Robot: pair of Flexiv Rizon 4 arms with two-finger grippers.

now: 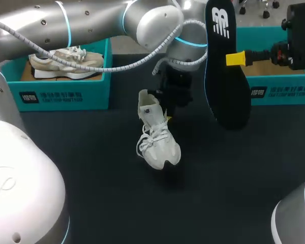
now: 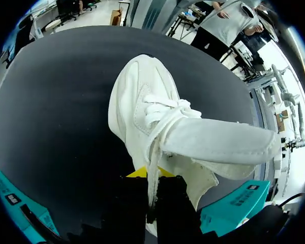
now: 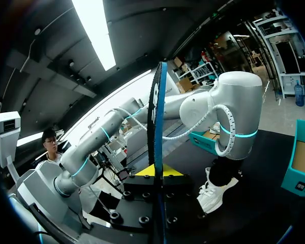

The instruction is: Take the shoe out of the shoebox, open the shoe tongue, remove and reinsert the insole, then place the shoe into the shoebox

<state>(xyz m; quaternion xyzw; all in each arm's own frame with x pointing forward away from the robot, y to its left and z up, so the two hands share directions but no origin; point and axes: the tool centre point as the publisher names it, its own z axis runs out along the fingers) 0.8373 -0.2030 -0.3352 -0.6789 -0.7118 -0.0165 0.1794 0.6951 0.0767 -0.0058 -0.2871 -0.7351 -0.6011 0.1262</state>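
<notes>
Head view first: white shoe (image 1: 157,140) out on the dark table (image 1: 91,178), heel at the far end, toe aimed at the near edge, long axis running far to near. Left gripper (image 1: 168,119) right at the shoe's heel, grip hard to judge from up here. Right of the shoe and lifted above it, black insole (image 1: 226,66) standing on end, pinched by right gripper (image 1: 235,59). Behind the shoe, teal shoebox (image 1: 279,84) far right, another box (image 1: 66,91) far left with a beige shoe (image 1: 66,61) inside. Left wrist view, showing what the head view hides: fingers clamped on the heel wall, toe pointing straight away, tongue (image 2: 218,145) flopped open sideways. Right wrist view: insole edge-on, upright, squeezed between the fingers, white shoe beyond it.
</notes>
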